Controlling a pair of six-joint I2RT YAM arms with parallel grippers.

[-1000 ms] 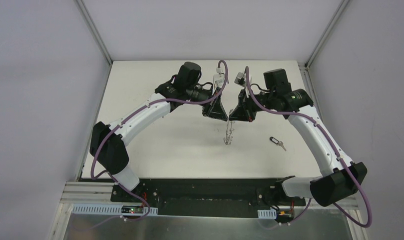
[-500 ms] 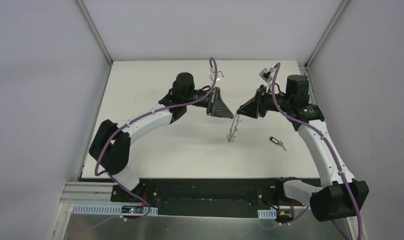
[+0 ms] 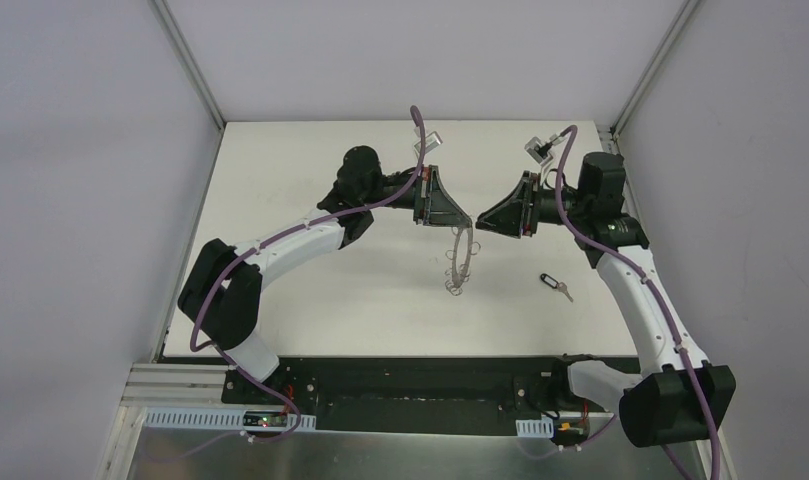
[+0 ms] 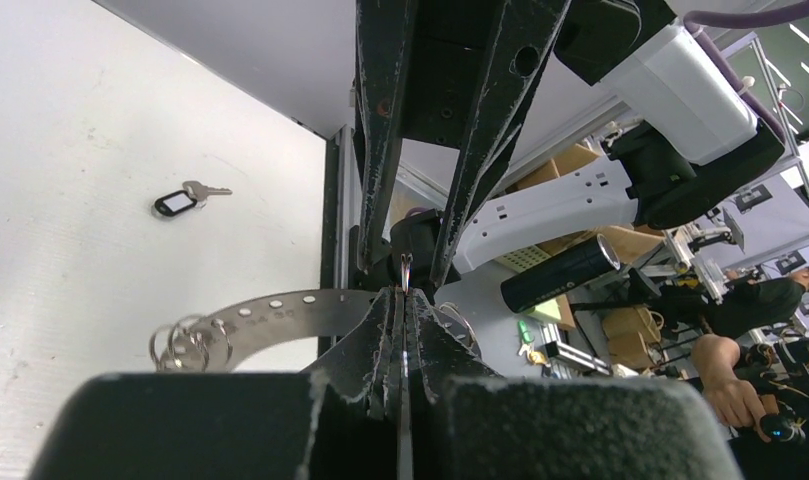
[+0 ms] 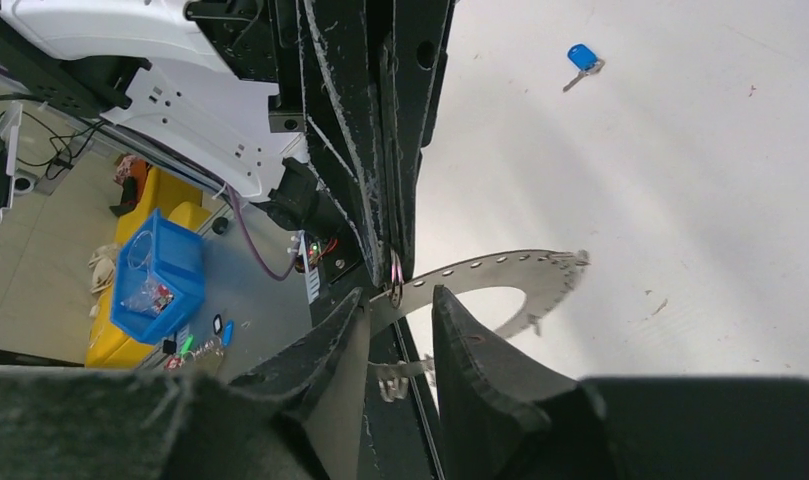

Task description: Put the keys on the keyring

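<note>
Jaws of the left gripper [image 3: 457, 222] are pressed together on the upper rim of the keyring [image 3: 462, 258], which hangs edge-on over the white table [image 3: 330, 290]. Those of the right gripper [image 3: 479, 219] stand spread just short of the same rim. Both arms arch inward with their wrists facing each other. At four o'clock from the ring, well apart, lies the black-headed key [image 3: 551, 282]. The blue-headed key [image 5: 581, 56] lies apart on the table, shown only by the right wrist camera.

Two robot arms work here, one left arm [image 3: 280, 245] and one right arm [image 3: 635, 285], over one white table [image 3: 320, 300]. There are two small keys: one black-headed key [image 3: 552, 284] and one blue-headed key [image 5: 581, 57]. There is one flat grey keyring [image 3: 462, 255]; its bunched wire loops [image 4: 185, 342] are too tangled to count.
</note>
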